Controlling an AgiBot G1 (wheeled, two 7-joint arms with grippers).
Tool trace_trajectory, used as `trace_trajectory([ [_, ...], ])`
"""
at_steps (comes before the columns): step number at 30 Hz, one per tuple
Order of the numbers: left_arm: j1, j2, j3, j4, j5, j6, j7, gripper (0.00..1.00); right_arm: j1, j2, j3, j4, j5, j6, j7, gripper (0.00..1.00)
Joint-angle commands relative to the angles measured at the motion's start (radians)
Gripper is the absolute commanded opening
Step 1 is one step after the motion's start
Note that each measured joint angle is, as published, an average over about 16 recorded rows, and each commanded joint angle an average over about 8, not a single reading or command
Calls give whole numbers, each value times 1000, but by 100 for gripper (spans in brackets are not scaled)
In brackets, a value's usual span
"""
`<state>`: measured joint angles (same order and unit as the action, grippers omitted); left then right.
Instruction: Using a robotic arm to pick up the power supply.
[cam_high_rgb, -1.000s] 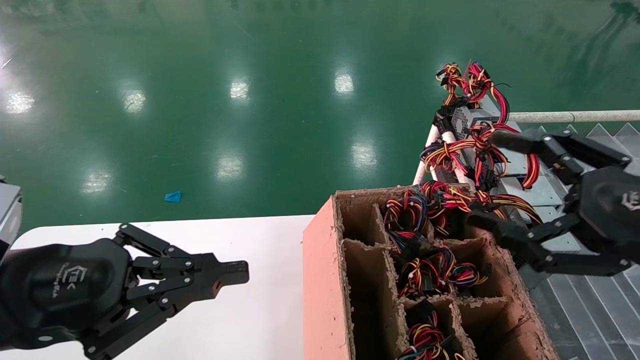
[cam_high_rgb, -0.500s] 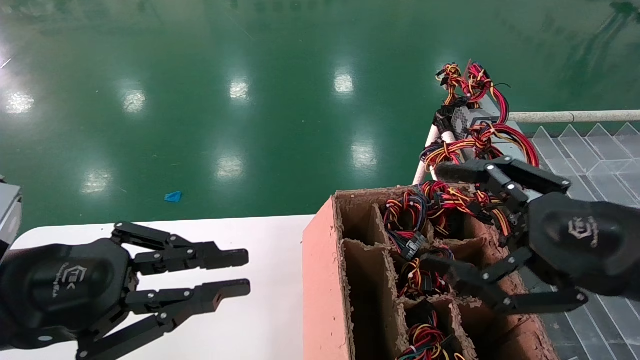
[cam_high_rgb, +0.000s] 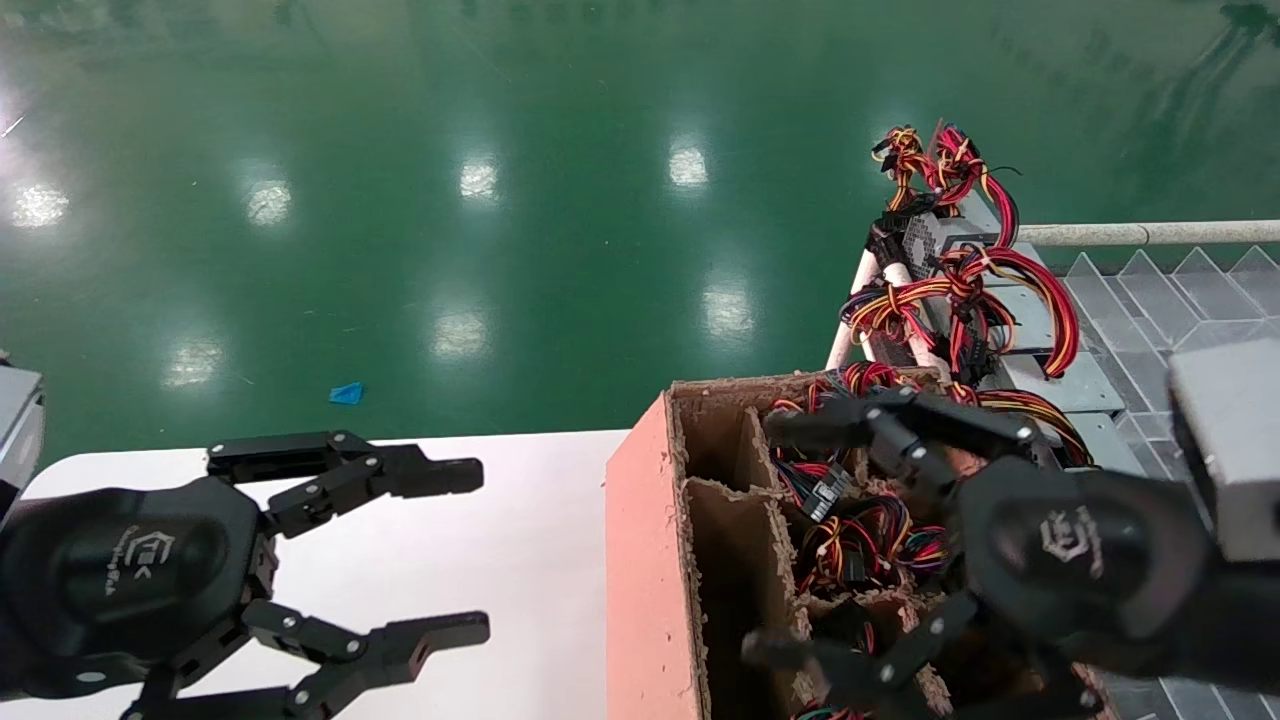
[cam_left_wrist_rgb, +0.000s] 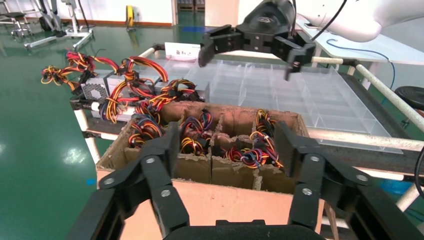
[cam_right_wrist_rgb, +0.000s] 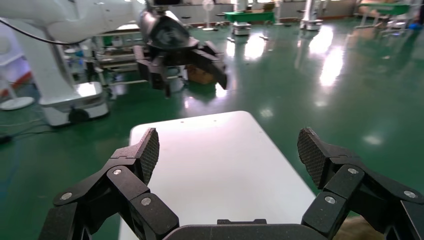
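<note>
Silver-grey power supplies (cam_high_rgb: 935, 238) with mesh sides lie on the rack at the back right, trailing red, yellow and black wires; the left wrist view shows several power supplies (cam_left_wrist_rgb: 95, 90) too. More wire bundles (cam_high_rgb: 860, 540) stick out of the cardboard divider box (cam_high_rgb: 640, 560), their bodies hidden. My right gripper (cam_high_rgb: 780, 540) hovers over that box, open wide, holding nothing. My left gripper (cam_high_rgb: 460, 552) is partly open over the white table (cam_high_rgb: 520, 560), left of the box. The left wrist view looks across its own fingers (cam_left_wrist_rgb: 172, 142) at the box (cam_left_wrist_rgb: 220, 200) and the right gripper (cam_left_wrist_rgb: 250, 55).
Clear plastic divider trays (cam_high_rgb: 1180, 290) cover the rack at the right, behind a white rail (cam_high_rgb: 1150, 233). Green floor (cam_high_rgb: 500, 250) lies beyond the table edge. The right wrist view shows the white table (cam_right_wrist_rgb: 215, 160) and the left gripper (cam_right_wrist_rgb: 192, 80) far off.
My right gripper has moved from the rack leftward and nearer, over the cardboard box, staying open. My left gripper has gone from shut to partly open.
</note>
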<state>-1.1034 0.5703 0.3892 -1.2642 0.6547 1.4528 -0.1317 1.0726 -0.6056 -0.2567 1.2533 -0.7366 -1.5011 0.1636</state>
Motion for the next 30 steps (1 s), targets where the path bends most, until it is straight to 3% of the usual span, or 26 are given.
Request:
trace_trajectory([
  [1, 0, 0, 0, 0, 0, 0, 0, 100, 1, -3, -13, 18, 3, 3, 14, 100],
  [30, 0, 0, 0, 0, 0, 0, 0, 100, 2, -6, -25, 33, 8, 7, 25, 100],
])
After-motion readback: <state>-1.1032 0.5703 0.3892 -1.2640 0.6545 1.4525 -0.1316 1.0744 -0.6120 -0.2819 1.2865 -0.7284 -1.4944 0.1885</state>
